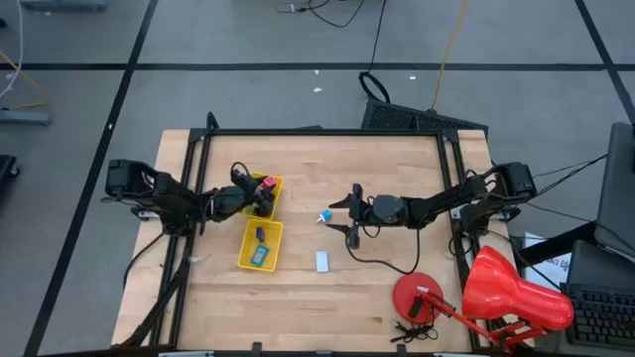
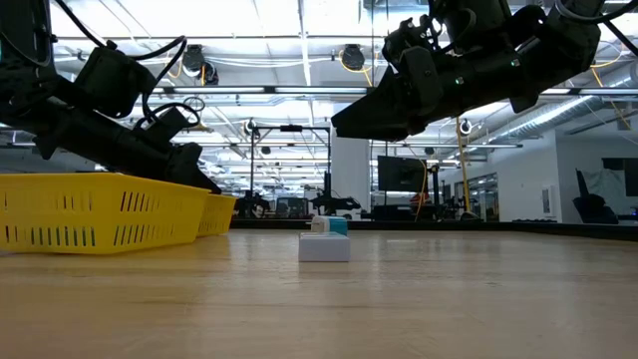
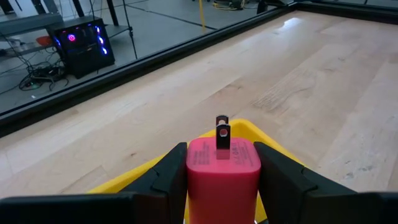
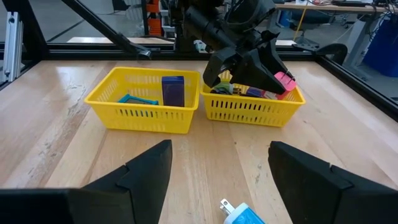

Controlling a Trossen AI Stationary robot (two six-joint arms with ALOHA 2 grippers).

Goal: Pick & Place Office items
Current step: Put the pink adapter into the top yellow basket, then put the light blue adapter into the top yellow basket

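My left gripper [image 1: 266, 190] is shut on a pink-red block with two metal prongs [image 3: 222, 169], held over the far yellow basket [image 1: 277, 181], which has several small pieces in it. The near yellow basket [image 1: 243, 250] holds a purple block [image 4: 173, 90] and a teal flat piece [image 4: 138, 99]. My right gripper [image 1: 349, 212] hangs open above the table's middle. Just in front of it a blue-and-white piece [image 1: 323, 216] lies on the wood. A white piece [image 1: 322, 261] lies nearer the front edge. My left gripper pinches the pink-red block by its two opposite sides [image 3: 194, 174] between its two fingers. The fingers reach in from the table's left, slanting a little down. The block is lifted clear above the basket's rim [image 3: 261, 132], its prongs [image 3: 222, 132] pointing away from the gripper.
A large red desk lamp [image 1: 511, 291] with its round base [image 1: 417, 296] stands at the near right corner. Black frame rails [image 1: 317, 132] run along the table's far, left and right sides. The white piece lies on the wood between the baskets and the lamp.
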